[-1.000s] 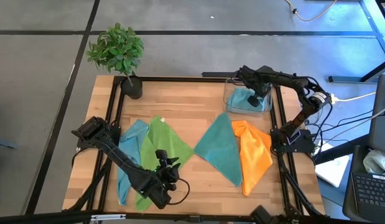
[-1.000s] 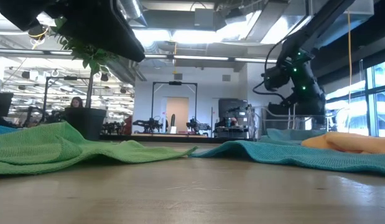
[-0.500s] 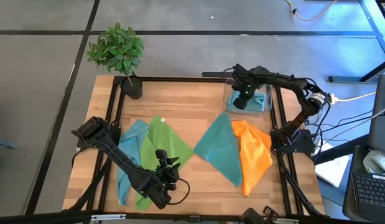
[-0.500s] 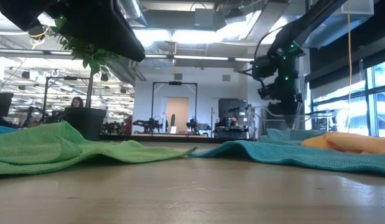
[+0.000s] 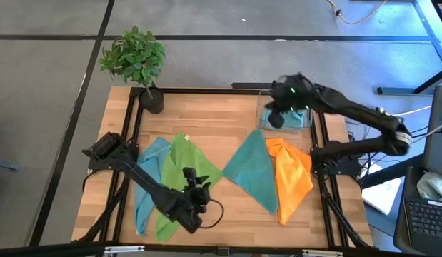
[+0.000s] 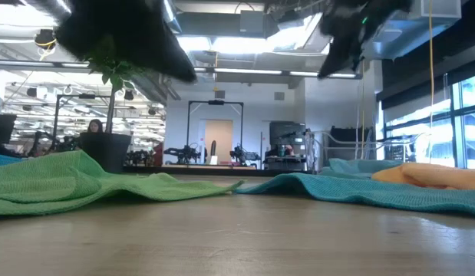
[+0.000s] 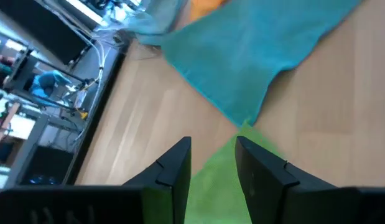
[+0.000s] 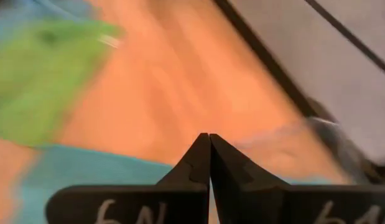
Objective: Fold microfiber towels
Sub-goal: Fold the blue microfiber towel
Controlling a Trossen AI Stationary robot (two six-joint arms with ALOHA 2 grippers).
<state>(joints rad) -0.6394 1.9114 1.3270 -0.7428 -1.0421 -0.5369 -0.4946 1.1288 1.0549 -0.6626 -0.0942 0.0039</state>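
Left tool (image 5: 199, 194), fingers spread, hangs over the lime green towel (image 5: 183, 171); next, I judge, pinch its corner. Right tool (image 5: 276, 118), pressed together and empty, hangs over the clear bin (image 5: 261, 114) holding a light blue towel (image 5: 298, 114).

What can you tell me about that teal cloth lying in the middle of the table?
The teal towel is a soft, plain cloth lying open and fairly flat on the wooden table, where it looks like a triangle. One corner points toward the clear plastic bin, another toward the table's front edge. The orange towel lies against its right side, and its left corner just about meets the lime green towel. From table height it shows gentle ripples. Neither gripper touches it.
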